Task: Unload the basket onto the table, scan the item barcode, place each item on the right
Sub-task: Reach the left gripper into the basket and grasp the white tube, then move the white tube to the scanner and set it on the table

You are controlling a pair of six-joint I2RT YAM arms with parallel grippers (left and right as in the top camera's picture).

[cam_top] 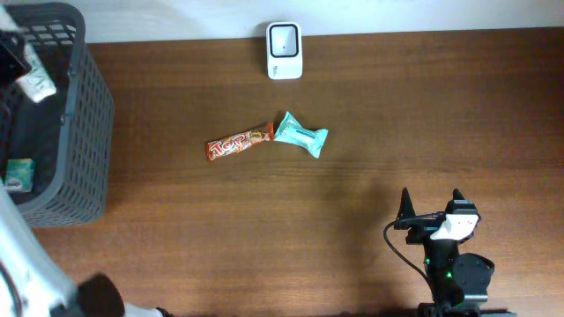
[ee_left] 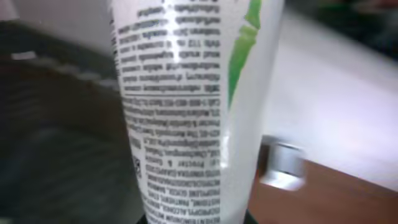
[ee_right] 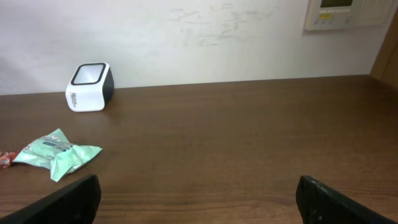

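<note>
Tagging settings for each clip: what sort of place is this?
Likely a mock shop checkout on a lab table: a barcode scanner, a basket of goods, the left gripper holding a tube, a snack bar and a packet.

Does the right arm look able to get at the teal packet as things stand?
Probably yes: the right end effector is open, only bare table lies between it and the teal packet, and the candy bar sits on its far side.
</note>
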